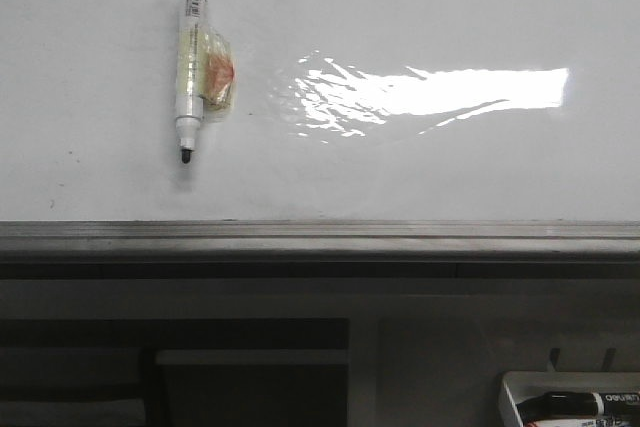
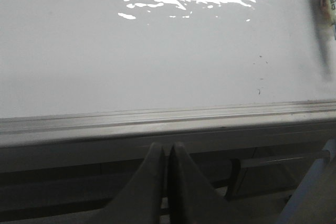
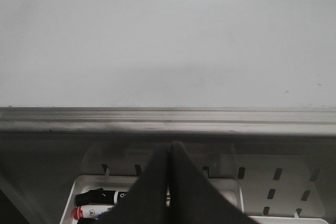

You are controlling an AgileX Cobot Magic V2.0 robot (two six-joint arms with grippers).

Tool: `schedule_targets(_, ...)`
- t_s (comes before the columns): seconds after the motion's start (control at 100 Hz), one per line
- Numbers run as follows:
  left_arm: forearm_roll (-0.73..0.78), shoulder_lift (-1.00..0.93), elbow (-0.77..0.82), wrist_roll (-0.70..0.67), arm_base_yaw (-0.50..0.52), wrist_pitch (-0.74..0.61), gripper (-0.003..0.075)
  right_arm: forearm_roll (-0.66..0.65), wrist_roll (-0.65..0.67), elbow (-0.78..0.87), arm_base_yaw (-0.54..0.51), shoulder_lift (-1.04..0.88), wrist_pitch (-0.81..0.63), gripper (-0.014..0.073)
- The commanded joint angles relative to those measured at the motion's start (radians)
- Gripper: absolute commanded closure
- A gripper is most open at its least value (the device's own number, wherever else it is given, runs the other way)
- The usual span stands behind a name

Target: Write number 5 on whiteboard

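Below the whiteboard's grey edge rail [image 2: 157, 121], the left tool [image 2: 167, 153] sits with its two fingers pressed together and nothing between them. The right tool [image 3: 169, 153] is the same, closed and empty, also on the near side of the rail and not over the writing surface. Both seem parked clear of the board, probably so the surface stays free until a marker is picked up.

Just beneath the right tool, a small white tray [image 3: 231, 184] holds markers [image 3: 97, 203]: a black-capped one and a red-capped one lie side by side. In the front view the tray [image 1: 512, 397] appears below the rail, towards the right end. It looks like a storage spot within the right arm's reach.

Beyond the rail, the whiteboard [image 1: 450, 7] spreads out glossy and white, with bright glare near its middle. I see no drawn stroke anywhere on it, so the number 5 is not yet written. One marker [image 1: 190, 62] lies on the board well to the left of the glare, uncapped, its tip pointing back towards the rail. A yellowish wrap of tape [image 1: 215, 75] bulges around its barrel, perhaps to give the fingers a fatter, grippier hold. Judging from this, the first step, taking hold of that marker, is yet to be done.
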Motion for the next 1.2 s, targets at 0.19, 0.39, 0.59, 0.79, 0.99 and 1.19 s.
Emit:
schedule_targets(0.19, -0.009, -0.027, 0.016, -0.004, 0.004, -0.055, 0.0741, 0.001, -0.011, 0.025, -0.006, -0.018, -0.016, 0.0655)
schedule_targets(0.39, -0.009, -0.027, 0.016, -0.004, 0.004, -0.055, 0.0741, 0.001, -0.011, 0.025, -0.006, -0.018, -0.016, 0.0655)
schedule_targets(0.59, -0.009, -0.027, 0.016, -0.004, 0.004, -0.055, 0.0741, 0.001, -0.011, 0.025, -0.006, -0.018, -0.016, 0.0655)
schedule_targets(0.79, 0.027, -0.027, 0.016, -0.001, 0.004, -0.077, 0.0741, -0.047, -0.011, 0.025, -0.006, -0.018, -0.008, 0.0655)
schedule_targets(0.99, -0.069, -0.027, 0.016, -0.003, 0.004, -0.220, 0.0741, -0.148, -0.001, 0.025, -0.006, -0.018, -0.312, 0.0655)
schedule_targets(1.19, -0.443, -0.027, 0.016, -0.003, 0.004, -0.365, 0.0741, -0.100, 0.028, 0.025, -0.006, -0.018, -0.733, 0.0655)
